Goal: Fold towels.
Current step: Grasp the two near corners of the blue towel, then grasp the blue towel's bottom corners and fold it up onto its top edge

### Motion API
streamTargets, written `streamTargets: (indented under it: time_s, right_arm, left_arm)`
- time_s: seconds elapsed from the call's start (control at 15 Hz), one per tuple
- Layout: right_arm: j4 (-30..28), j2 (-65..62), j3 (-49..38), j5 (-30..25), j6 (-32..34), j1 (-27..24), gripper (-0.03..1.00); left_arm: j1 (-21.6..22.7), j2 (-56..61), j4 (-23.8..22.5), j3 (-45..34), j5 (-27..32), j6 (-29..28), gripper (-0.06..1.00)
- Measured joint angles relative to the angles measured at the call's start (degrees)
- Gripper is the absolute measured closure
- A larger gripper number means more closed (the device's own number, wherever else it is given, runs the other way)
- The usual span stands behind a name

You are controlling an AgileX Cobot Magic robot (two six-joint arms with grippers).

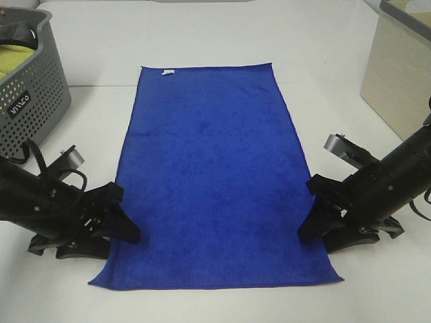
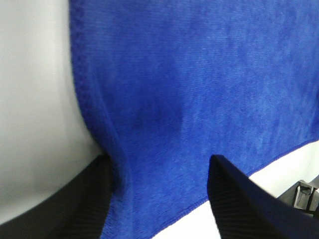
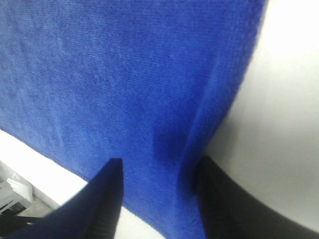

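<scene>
From above, the towel (image 1: 212,175) lies flat on the table (image 1: 202,40), with my left gripper (image 1: 128,215) and right gripper (image 1: 310,210) at its long sides near the front corners. Left wrist: my left fingers (image 2: 75,204) are spread, straddling the towel's edge. Right wrist: my right fingers (image 3: 99,199) are spread the same way.

A royal-blue plush rectangular towel (image 1: 212,175) lies flat on the white table (image 1: 222,33), small white tag (image 1: 168,71) at its far edge. The black left gripper (image 1: 120,241) and black right gripper (image 1: 320,241) sit at its long edges by the near corners; a grey perforated plastic basket (image 1: 34,101) stands far left
</scene>
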State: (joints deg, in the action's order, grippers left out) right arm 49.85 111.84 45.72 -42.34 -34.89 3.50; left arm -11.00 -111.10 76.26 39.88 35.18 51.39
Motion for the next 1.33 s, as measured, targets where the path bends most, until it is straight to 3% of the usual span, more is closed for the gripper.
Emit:
streamTargets:
  time_s: [0.13, 0.27, 0.33, 0.6, 0.8, 1.33]
  right_arm:
    - [-0.92, 0.29, 0.00, 1.20, 1.15, 0.00, 0.67]
    - [-1.72, 0.74, 0.00, 2.01, 2.64, 0.00, 0.93]
    - [-1.72, 0.74, 0.00, 2.01, 2.92, 0.00, 0.95]
    - [-1.83, -0.40, -1.03, 1.60, 3.95, 0.06, 0.95]
    - [-3.38, -6.59, -5.44, 1.72, 4.24, 0.06, 0.95]
    - [-4.18, -22.57, -21.54, -0.80, 5.79, 0.06, 0.95]
  left_arm:
    - [-1.49, -0.86, 0.06, 0.63, 0.00, 0.00, 0.50]
    - [-1.49, -1.09, -1.66, 0.57, -2.23, -0.17, 0.80]
    - [-1.49, -0.92, -1.89, 0.52, -2.58, -0.23, 0.90]
    - [-1.55, 4.41, -9.68, -0.17, -3.95, -6.93, 0.93]
    - [-1.55, 10.66, -15.53, -4.81, -3.90, -12.89, 0.93]
    - [-1.55, 30.60, -16.04, -20.97, 0.86, -16.21, 0.93]
